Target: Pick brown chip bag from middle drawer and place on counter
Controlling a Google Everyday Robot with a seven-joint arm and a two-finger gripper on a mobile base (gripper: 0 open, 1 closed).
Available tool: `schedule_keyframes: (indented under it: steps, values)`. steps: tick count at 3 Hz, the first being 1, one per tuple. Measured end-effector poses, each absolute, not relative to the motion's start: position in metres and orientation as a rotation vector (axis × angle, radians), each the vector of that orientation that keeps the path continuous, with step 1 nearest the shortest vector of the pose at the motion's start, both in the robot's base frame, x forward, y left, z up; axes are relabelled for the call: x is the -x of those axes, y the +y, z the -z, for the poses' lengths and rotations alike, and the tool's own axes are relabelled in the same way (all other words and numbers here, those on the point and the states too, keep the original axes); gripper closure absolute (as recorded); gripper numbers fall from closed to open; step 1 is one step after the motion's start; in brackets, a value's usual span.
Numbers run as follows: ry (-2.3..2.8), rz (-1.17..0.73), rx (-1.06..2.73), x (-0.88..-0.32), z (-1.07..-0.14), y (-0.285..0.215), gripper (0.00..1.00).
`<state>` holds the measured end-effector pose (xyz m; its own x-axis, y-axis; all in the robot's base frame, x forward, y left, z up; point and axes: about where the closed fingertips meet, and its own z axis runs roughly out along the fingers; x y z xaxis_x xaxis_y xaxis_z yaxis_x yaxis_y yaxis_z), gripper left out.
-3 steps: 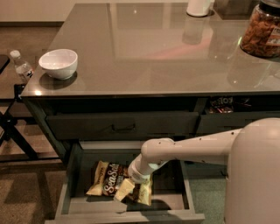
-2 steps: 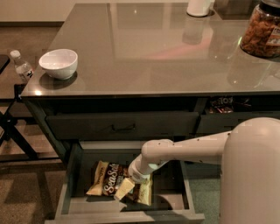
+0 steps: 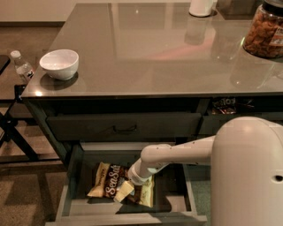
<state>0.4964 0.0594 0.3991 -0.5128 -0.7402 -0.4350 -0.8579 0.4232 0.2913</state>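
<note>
The brown chip bag (image 3: 107,181) lies flat on the floor of the open middle drawer (image 3: 177,204), left of its centre, with its white script facing up. My gripper (image 3: 134,194) reaches down into the drawer from the right. It is open, with one pale finger (image 3: 124,191) over the bag's middle and the other (image 3: 147,197) hidden. The bag rests on the drawer floor. The glossy counter (image 3: 150,57) spreads above the drawers.
A white bowl (image 3: 59,64) stands on the counter's left front corner. A clear jar of orange-brown snacks (image 3: 264,31) stands at the right and a white object (image 3: 201,7) at the back. A shut drawer with a handle (image 3: 124,127) sits above the open one. A water bottle (image 3: 21,66) stands off to the left.
My gripper stays over the bag's middle in the drawer. The near part of my arm fills slightly more of the right side. The bag has not moved.
</note>
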Motion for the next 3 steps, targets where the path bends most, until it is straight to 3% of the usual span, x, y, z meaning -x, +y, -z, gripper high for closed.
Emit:
schedule_keyframes:
  steps: [2,3]
  values:
    - [2.468,-0.695,1.389,-0.496,-0.372,0.068,0.0]
    - [2.469,-0.694,1.388,-0.496,-0.371,0.068,0.16]
